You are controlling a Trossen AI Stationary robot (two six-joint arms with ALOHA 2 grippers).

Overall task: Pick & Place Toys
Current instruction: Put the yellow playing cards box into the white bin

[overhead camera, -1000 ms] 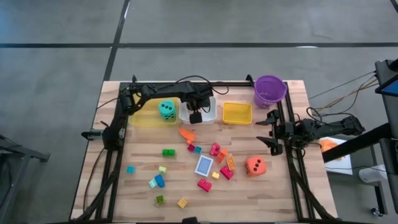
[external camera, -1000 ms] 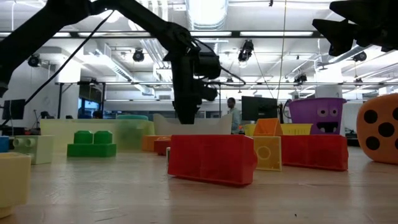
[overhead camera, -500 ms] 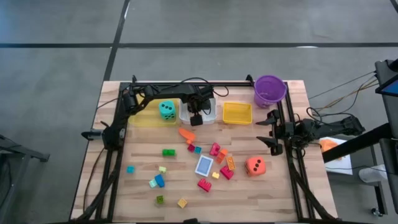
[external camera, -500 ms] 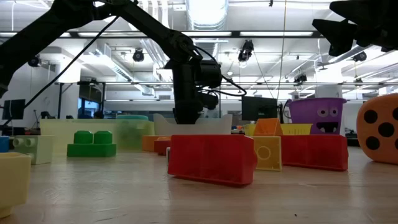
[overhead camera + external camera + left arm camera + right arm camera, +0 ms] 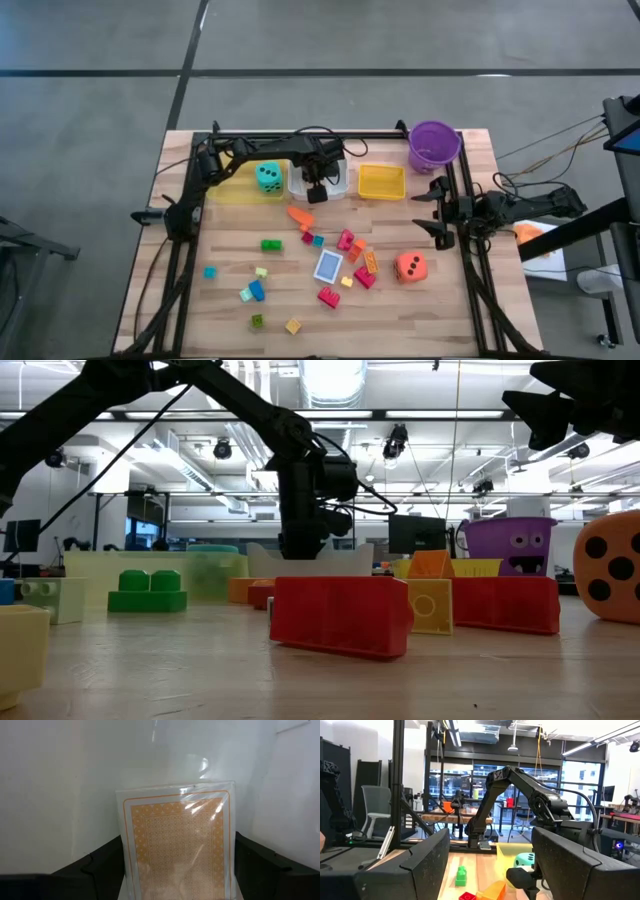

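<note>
A pale wooden table (image 5: pixel 230 330) stands on a grey floor, with trays along its far edge and bright plastic toys scattered across its middle. The left gripper (image 5: pixel 316 190) hangs over the shallow white plastic tray (image 5: pixel 296 184) at the far edge. Between its two dark fingers (image 5: pixel 100 865), spread about as wide as the card, sits a flat orange patterned card in a clear glossy sleeve (image 5: pixel 179 845) (whether they press it or only bracket it I cannot tell). Seen from the wrist, the card lies straight ahead, its long axis running away from the gripper, against the tray's white inside. So the release is already lined up; to my eye only letting go remains.

The right gripper (image 5: pixel 440 212) waits with its fingers apart and empty at the table's right edge, well apart from the tray.

The left arm is clearly nearer.
</note>
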